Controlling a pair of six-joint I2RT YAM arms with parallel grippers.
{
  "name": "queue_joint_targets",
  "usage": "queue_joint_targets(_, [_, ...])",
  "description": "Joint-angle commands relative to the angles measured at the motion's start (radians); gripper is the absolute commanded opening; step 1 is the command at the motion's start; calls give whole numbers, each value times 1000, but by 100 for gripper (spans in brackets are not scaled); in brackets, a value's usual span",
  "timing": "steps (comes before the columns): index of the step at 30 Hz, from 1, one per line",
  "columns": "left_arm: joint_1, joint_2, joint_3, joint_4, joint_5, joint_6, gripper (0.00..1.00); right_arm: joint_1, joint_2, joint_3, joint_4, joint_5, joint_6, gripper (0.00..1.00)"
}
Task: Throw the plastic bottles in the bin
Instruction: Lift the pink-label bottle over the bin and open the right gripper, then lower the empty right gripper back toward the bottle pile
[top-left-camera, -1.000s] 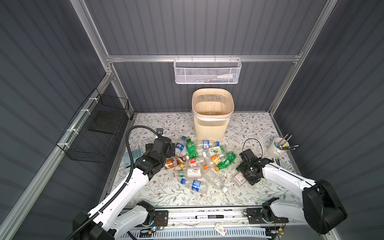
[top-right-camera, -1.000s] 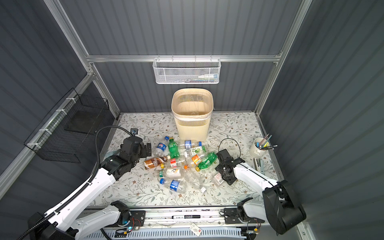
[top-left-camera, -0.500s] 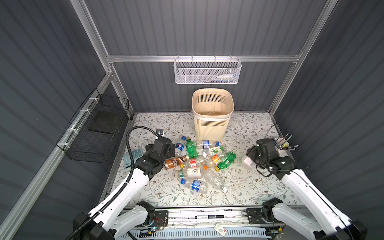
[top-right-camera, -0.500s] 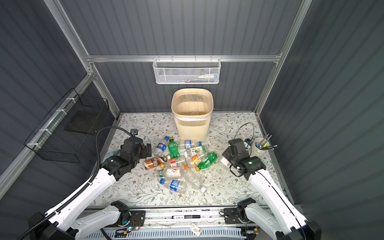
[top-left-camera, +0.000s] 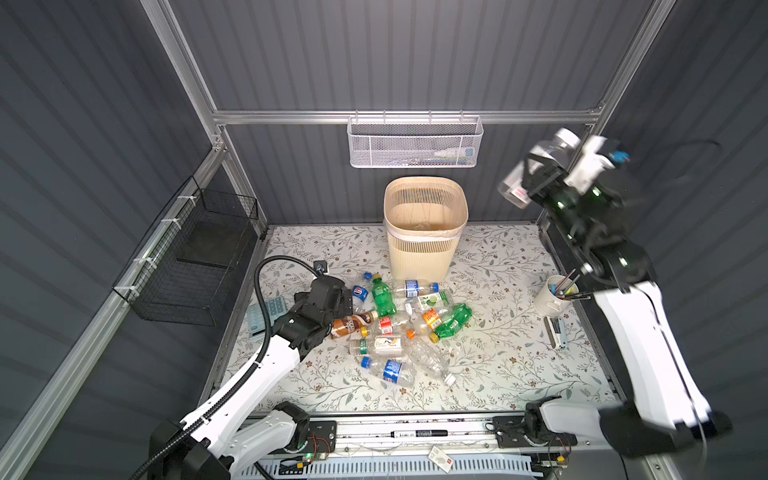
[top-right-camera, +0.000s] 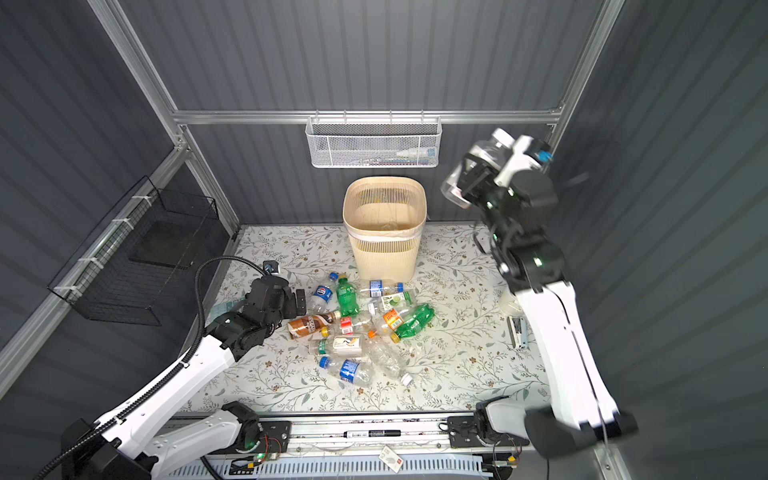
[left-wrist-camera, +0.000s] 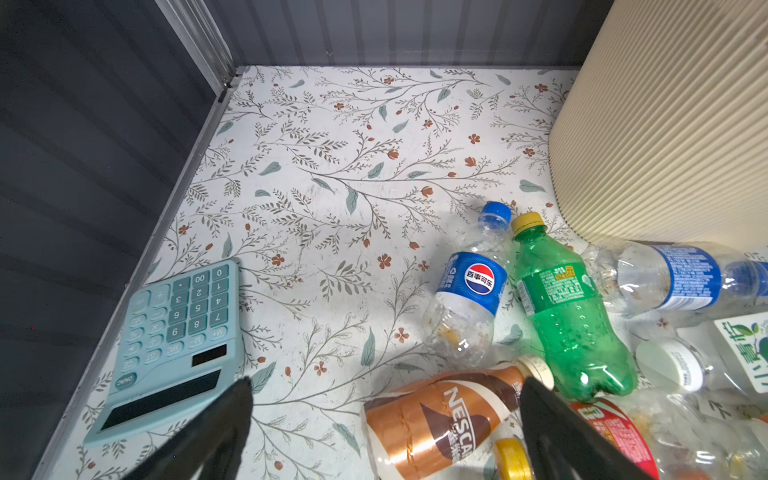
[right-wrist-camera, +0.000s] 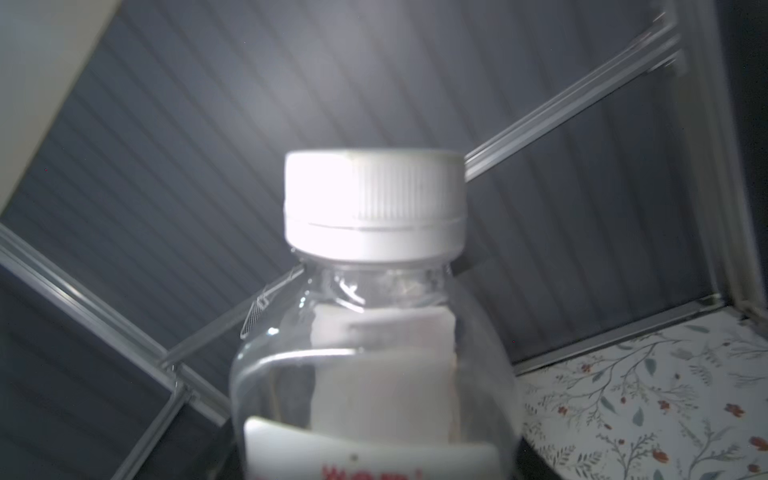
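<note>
Taking the back wall as twelve o'clock, the bin (top-left-camera: 419, 257) stands upright at twelve on the floral table (top-left-camera: 498, 365), close to the back edge, with the white mesh basket (top-left-camera: 415, 145) hung on the wall above it. The plastic bottles (top-left-camera: 399, 332) lie on their sides in a loose heap around the middle of the table, in front of the bin, and the nearest ones are just beside its foot. The right gripper (top-left-camera: 534, 176) is high in the air at about two o'clock from the bin, off to the side of its rim. Its fingers are clamped across the middle of a clear white-capped bottle (right-wrist-camera: 374, 353), whose cap points up toward one o'clock. The left gripper (left-wrist-camera: 386, 388) is well above the table at nine o'clock of the heap, its fingers (left-wrist-camera: 224, 415) spread wide and gripping nothing. A brown-sleeved bottle (left-wrist-camera: 440, 424) lies on the table below and beyond them, nearer one finger than the other. Just past it a blue-labelled bottle (left-wrist-camera: 473, 291) and a green bottle (left-wrist-camera: 569, 316) lie side by side, caps toward twelve. A calculator (left-wrist-camera: 178, 340) lies at the nine o'clock edge and a cup of pens (top-left-camera: 552, 295) at three.
</note>
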Motion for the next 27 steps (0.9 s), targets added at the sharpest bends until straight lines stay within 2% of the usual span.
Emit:
queue_joint_targets(1, [2, 11, -5, -2, 21, -24, 100, 43, 305, 291, -314, -230, -71, 68])
queue_joint_targets(2, [3, 10, -3, -9, 21, -22, 100, 46, 380, 417, -405, -198, -86, 78])
queue_joint_targets(4, [2, 5, 0, -20, 18, -20, 100, 41, 438, 543, -489, -118, -90, 93])
queue_joint_targets(6, [2, 1, -4, -27, 16, -18, 100, 38, 394, 511, -444, -68, -93, 99])
queue_joint_targets(8, [2, -1, -9, -26, 15, -18, 100, 38, 291, 378, -356, -35, -92, 99])
queue_joint_targets(12, [3, 14, -7, -29, 20, -29, 100, 37, 9, -5, -139, 36, -87, 99])
queue_joint_targets(15, [2, 25, -3, -40, 34, -36, 100, 30, -167, -260, -59, 79, -81, 99])
queue_joint_targets(18, [3, 39, -4, -57, 46, -36, 100, 8, -311, -474, -44, 111, -71, 99])
queue_joint_targets(21, [2, 61, -5, -70, 81, -11, 100, -46, -445, -665, -51, 93, -31, 99])
queue_joint_targets(27, [1, 153, 54, -141, 125, 109, 100, -125, -624, -995, -106, 62, 32, 99])
